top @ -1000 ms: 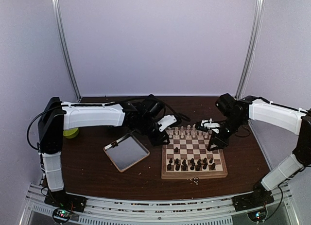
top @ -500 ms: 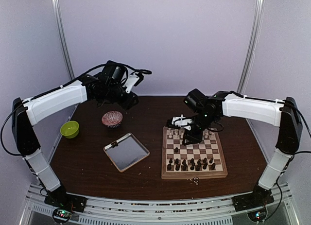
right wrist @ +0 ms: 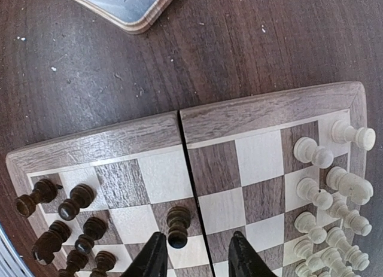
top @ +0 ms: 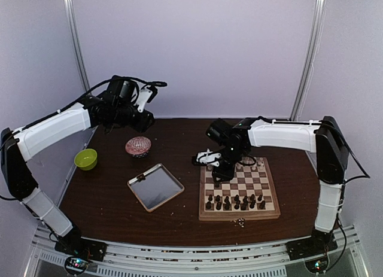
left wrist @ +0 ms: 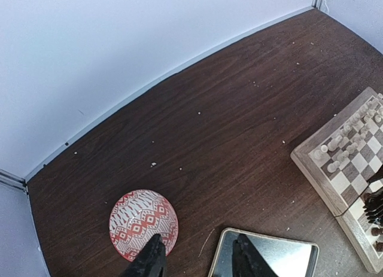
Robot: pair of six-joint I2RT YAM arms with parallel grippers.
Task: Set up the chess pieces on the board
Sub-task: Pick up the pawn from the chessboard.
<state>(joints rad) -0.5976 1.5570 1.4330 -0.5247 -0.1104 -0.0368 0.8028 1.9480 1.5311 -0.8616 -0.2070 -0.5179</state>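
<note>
The left gripper (left wrist: 197,253) has swung back off the board (right wrist: 263,109) and hangs over the red patterned bowl (left wrist: 140,220) and tray (left wrist: 293,256), fingers parted and bare. The right gripper (right wrist: 194,244) has crossed to the board's left side, its jaws apart around an upright dark pawn (right wrist: 178,220); whether they touch it is unclear. The cream pieces (right wrist: 323,187) run off-frame.

Pale lilac walls (top: 191,49) enclose a dark wood-grain desk (top: 108,193) — two slim metal poles (top: 79,55) stand in the rear corners.

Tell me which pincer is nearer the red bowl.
Left. The left pincer hangs raised beside the bowl; the right pincer is over the board, far from it.
</note>
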